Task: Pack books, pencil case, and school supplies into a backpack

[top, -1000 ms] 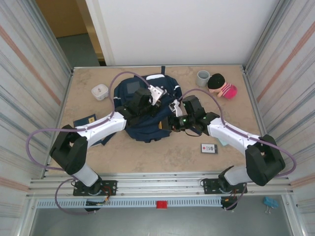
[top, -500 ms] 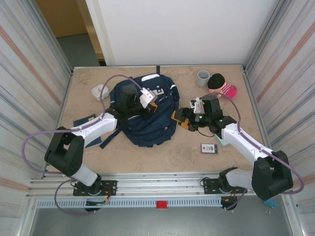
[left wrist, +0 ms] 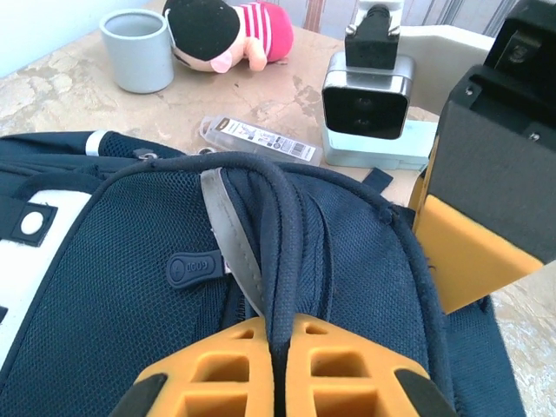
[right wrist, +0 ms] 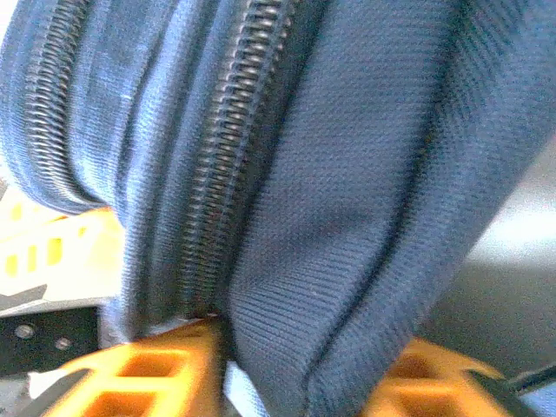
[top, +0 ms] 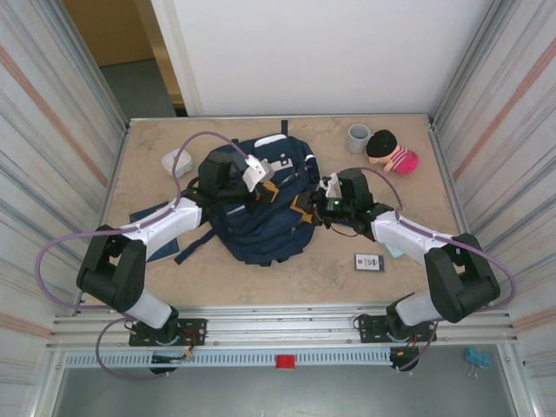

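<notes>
Marble desk, backpack mid-desk, both arms on it.
Left end effector clamped on a fabric edge in the middle of the backpack; right end effector pinches fabric beside the zip on the backpack's right side, the zip running lengthwise into the grip.

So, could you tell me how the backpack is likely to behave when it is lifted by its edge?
Probably floppy: the backpack fabric bunches and folds where the right jaws pinch it. It would likely sag, since it lies slumped on the table.
</notes>
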